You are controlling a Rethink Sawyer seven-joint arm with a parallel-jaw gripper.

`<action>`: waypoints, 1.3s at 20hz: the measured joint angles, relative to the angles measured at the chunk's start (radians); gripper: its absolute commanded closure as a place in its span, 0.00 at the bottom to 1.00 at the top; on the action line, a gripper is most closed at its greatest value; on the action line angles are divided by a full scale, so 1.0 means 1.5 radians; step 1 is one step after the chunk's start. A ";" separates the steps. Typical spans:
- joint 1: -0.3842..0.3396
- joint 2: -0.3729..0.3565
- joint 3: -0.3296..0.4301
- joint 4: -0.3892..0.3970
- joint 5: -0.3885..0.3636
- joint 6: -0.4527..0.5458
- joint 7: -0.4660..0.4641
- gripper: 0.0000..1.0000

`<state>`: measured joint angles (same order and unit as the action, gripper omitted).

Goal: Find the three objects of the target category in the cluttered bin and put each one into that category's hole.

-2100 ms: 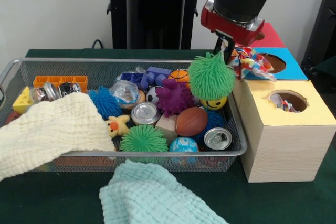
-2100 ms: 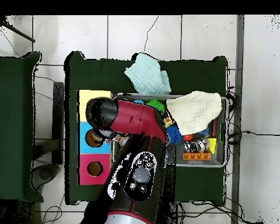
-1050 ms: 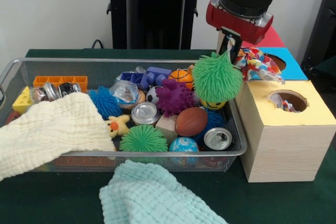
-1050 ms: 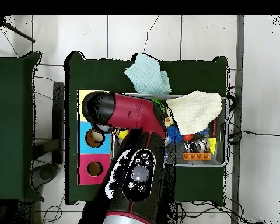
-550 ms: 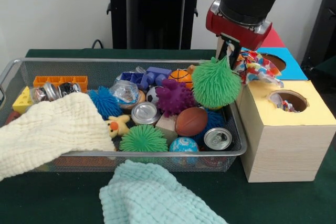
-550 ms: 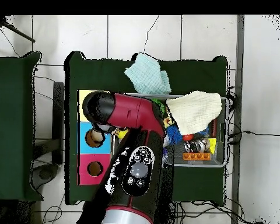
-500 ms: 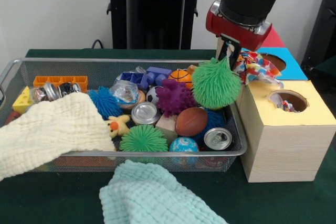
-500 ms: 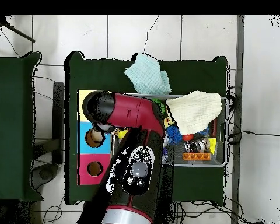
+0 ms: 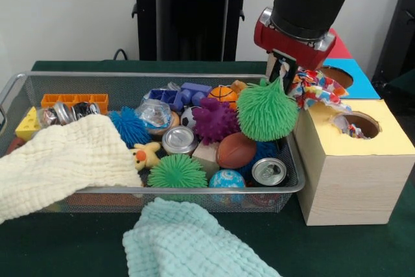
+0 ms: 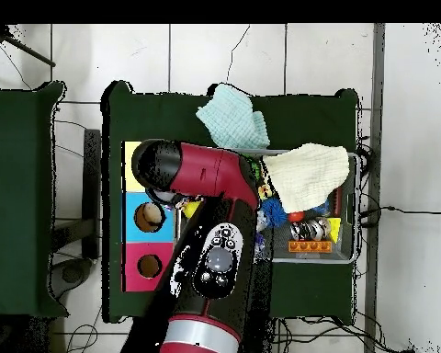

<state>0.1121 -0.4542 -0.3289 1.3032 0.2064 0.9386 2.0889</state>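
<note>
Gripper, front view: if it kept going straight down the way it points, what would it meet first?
The green spiky ball hanging right under the gripper; below that, probably the bin's right end beside the wooden box, though depth is unclear.

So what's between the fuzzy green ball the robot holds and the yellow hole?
In the front view, a colourful rope toy lies between the ball and the hole.

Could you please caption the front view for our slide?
End effector lifts a green spiky ball above the wire bin, beside the wooden box.
</note>
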 measured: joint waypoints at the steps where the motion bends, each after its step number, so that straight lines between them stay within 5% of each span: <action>1: 0.000 0.001 0.000 -0.003 0.000 0.000 0.000 1.00; 19: -0.016 0.015 0.000 -0.030 0.000 0.000 0.000 1.00; 20: -0.016 0.015 0.000 -0.030 0.000 0.000 0.000 0.00; 26: -0.016 0.014 0.000 -0.030 0.000 0.000 0.000 0.00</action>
<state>0.0884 -0.4338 -0.3284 1.2577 0.2066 0.9386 2.0889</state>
